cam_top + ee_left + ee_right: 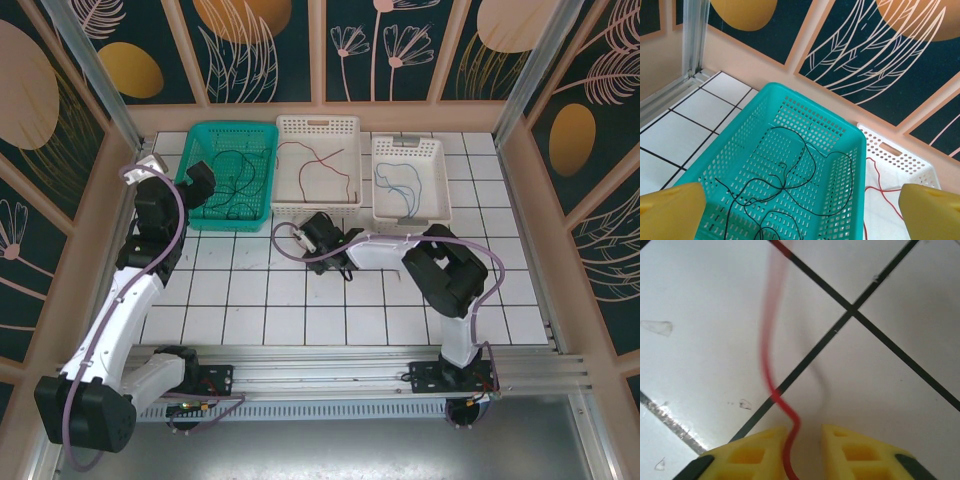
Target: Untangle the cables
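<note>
Straddling a thin red wire (pixel 773 390) on the white tiled surface (pixel 300 320) near centre, the right gripper (pixel 804 450) has its yellow fingers (pixel 855 450) close together; whether it pinches cannot be told. The left gripper (pixel 800 215), spread wide, hovers at 11 o'clock over the teal plastic basket (pixel 755 130) of black wires (pixel 782 187).

This is a robotics lab cell. A white tiled table (pixel 330 300) is boxed in by wood-framed wall panels (pixel 390 45) printed with leaves and orange discs. At the table's near edge, a left arm (pixel 120 320) and a right arm (pixel 445 270) are bolted to an aluminium rail (pixel 330 362). At its far edge, a teal basket (pixel 235 127), a white basket (pixel 317 122) and a cream basket (pixel 405 145) stand in a row.
</note>
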Tool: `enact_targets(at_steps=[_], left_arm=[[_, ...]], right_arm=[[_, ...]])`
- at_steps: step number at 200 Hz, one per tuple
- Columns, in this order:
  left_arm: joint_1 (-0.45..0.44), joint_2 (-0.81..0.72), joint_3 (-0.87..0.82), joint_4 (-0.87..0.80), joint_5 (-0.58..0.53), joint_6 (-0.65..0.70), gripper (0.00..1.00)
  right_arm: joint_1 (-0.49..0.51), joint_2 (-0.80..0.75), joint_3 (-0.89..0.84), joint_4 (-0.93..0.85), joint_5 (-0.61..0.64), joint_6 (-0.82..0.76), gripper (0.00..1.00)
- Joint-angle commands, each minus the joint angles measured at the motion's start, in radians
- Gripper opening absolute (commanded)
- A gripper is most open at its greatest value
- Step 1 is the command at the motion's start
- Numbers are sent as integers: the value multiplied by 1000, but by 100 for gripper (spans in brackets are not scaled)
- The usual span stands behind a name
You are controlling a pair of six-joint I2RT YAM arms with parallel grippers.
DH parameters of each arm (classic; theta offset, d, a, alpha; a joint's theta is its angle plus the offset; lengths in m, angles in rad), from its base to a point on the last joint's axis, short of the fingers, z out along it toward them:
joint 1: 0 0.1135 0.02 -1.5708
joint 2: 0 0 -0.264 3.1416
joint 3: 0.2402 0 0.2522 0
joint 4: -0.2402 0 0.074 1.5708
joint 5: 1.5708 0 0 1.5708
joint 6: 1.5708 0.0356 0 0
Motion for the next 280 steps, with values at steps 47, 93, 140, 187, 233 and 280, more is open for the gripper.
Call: enact_targets(at_steps=[47, 93, 140, 187, 233, 280], left_arm=[[5, -25, -14, 28, -29, 6, 99], [5, -22, -15, 30, -32, 8, 99], [5, -15, -15, 31, -33, 8, 99], [5, -10, -17, 33, -38, 12, 98], [5, 5, -17, 36, -29, 12, 98], [5, 7, -16, 36, -31, 17, 99]], right_arm=[[46, -83, 47, -115, -62, -45, 0], [45, -270, 87, -136, -138, -41, 0], [4, -406, 157, -4, -107, -10, 0], [-108, -371, 252, 168, -88, 29, 0], [-217, -223, 383, 327, -81, 71, 0], [-280, -23, 470, 518, 56, 49, 0]])
